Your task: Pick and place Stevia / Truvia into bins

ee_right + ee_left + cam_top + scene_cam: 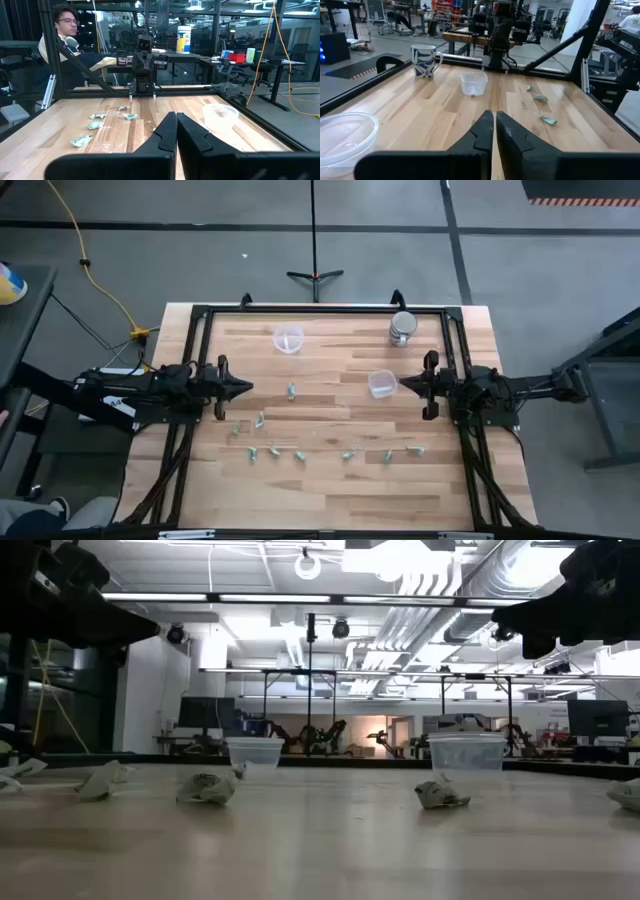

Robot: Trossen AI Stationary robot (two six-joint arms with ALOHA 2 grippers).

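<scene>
Several crumpled pale green-and-white packets (299,457) lie scattered across the near half of the table, and one more (291,391) lies nearer the middle. One clear cup (289,339) stands toward the far edge. The other cup (382,383) stands just in front of my right gripper (405,385). My left gripper (245,387) hovers at the table's left, pointing right, and is slightly open and empty (494,120). My right gripper points left, shut and also empty (176,120). In the low view both grippers (150,632) (497,615) hang well above the tabletop.
A white mug (402,327) with a blue pattern stands at the far right of the table. A black frame (320,308) runs around the table edges. A person (65,30) sits beyond the table's left side. Bare wood lies between the two cups.
</scene>
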